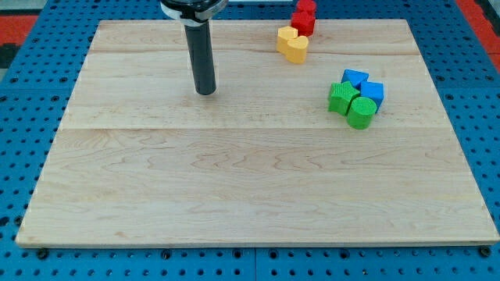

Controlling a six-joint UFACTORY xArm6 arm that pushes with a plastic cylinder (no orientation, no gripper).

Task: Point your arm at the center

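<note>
We see a pale wooden worktop [234,179] filling most of the view, set on a blue pegboard [23,257]. Our arm ends in a dark rod [201,55] coming down from the view's top, and my tip [205,92] rests on the wood left of the middle and toward the top — the centre of the worktop lies below it and to the view's right. There is no claw on this arm, so nothing is clenched or released. Well to the right of my tip sits a tight cluster: a green star-like block [341,98], a green cylinder [361,112] and two blue blocks [364,84] touching them. Near the top edge a yellow heart block [293,44] sits just beside a red block [304,16].
</note>
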